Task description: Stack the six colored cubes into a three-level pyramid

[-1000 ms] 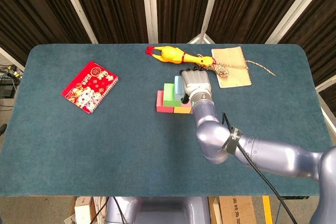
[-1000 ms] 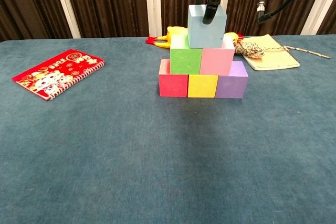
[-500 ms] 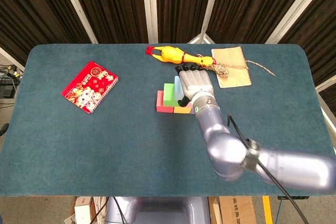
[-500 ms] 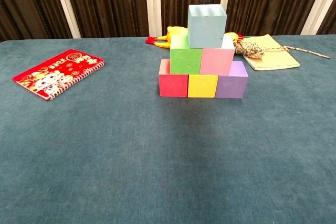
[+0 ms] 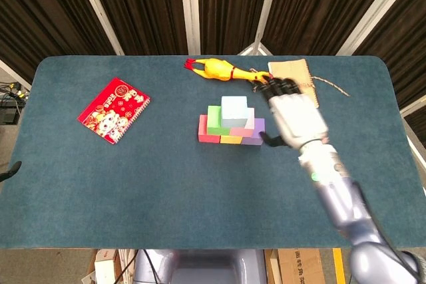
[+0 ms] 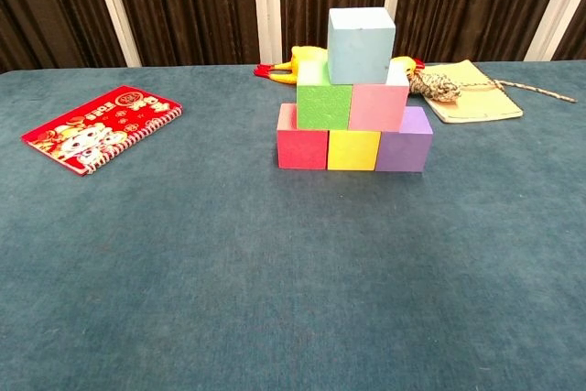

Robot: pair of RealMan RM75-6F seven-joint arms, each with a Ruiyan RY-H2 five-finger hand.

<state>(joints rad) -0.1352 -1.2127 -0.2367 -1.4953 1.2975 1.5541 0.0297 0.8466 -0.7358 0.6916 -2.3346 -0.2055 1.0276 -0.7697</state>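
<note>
A three-level pyramid stands mid-table. Its bottom row is a red cube (image 6: 302, 146), a yellow cube (image 6: 353, 149) and a purple cube (image 6: 405, 146). On them sit a green cube (image 6: 323, 105) and a pink cube (image 6: 379, 105), and a light blue cube (image 6: 361, 44) (image 5: 233, 108) tops them. My right hand (image 5: 291, 116) hovers to the right of the stack in the head view, fingers spread, holding nothing and touching no cube. The chest view shows no hand. A fingertip of my left hand appears at the left edge of the head view.
A red notebook (image 5: 114, 110) lies at the left. Behind the stack lie a yellow rubber chicken (image 5: 219, 69), a tan notepad (image 5: 297, 76) and a knotted rope (image 6: 438, 87). The blue table (image 5: 133, 184) spreads wide in front.
My right hand has lifted off the light blue cube and swung right, away from the stack, leaving the chest view. The blue cube stays on top; no cube moved.
</note>
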